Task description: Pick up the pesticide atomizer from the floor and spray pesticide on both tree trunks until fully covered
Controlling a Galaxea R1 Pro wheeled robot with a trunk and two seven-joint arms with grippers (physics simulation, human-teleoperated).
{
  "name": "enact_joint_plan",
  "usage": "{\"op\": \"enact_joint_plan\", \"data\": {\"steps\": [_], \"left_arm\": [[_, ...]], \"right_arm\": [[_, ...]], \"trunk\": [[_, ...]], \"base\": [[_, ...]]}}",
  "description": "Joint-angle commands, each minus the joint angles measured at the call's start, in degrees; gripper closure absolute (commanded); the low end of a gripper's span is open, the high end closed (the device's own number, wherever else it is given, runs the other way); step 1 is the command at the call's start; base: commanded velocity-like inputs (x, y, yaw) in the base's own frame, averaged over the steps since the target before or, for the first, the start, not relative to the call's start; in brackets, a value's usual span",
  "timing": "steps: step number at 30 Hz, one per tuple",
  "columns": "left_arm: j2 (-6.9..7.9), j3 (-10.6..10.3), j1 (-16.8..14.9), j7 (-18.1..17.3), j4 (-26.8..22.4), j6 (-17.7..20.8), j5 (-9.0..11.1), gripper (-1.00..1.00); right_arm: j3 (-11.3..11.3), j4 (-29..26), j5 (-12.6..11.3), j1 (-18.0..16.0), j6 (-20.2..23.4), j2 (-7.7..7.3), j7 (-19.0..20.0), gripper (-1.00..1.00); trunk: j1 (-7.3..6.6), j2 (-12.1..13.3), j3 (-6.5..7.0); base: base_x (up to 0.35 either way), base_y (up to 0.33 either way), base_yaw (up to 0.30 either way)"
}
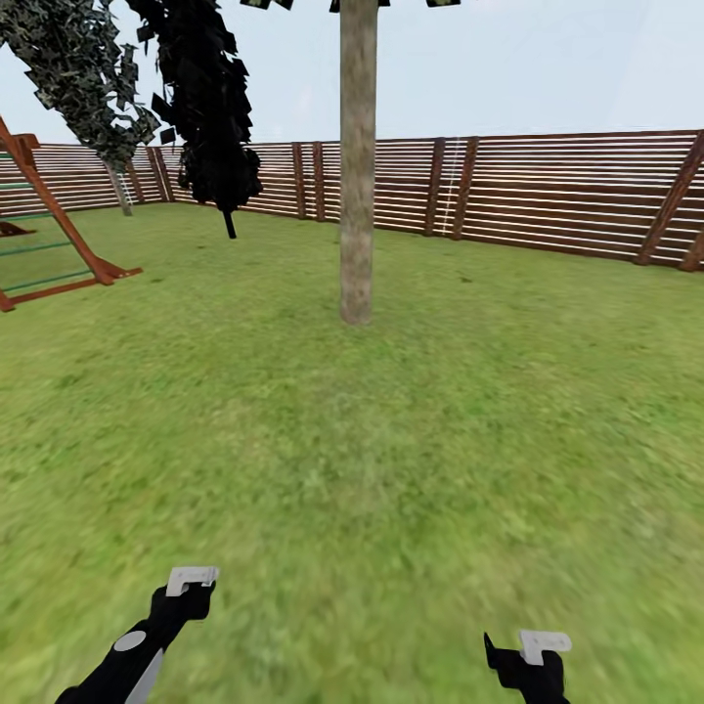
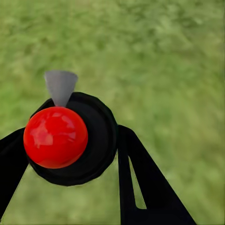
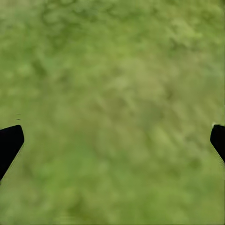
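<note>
Grass lawn (image 1: pixel 391 469) runs past one tree trunk (image 1: pixel 358 166) to the fence (image 1: pixel 567 191).

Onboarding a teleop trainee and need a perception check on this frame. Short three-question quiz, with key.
1. True or false: the right end effector is gripping something.
2. In the head view, what stands left of the grey-beige tree trunk? A) a black-leaved tree B) a shed C) a parked car
3. What colour is the ball on the black object between the left end effector's fingers?

Key: 1 false, its fingers are spread wide over bare grass. 2 A. 3 red.
</note>
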Motion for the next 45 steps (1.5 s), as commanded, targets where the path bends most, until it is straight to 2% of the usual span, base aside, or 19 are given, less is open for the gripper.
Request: {"op": "enact_joint_plan", "data": {"steps": [1,45], "left_arm": [[-0.03,0.3,0.0,-0.5,0.0,-0.1,0.2,1.00],[0.13,0.5,0.0,-0.5,0.0,0.0,0.1,1.00]], "right_arm": [[-0.5,0.1,0.3,0.0,-0.2,0.01,0.2,-1.00],[-0.5,0.1,0.3,-0.1,-0.2,-0.15,0.1,-1.00]], "trunk": [[0.03,0.0,-0.05],[0.03,0.0,-0.05]], "base": [[0.339,0.000,0.000],[0.339,0.000,-0.018]]}}
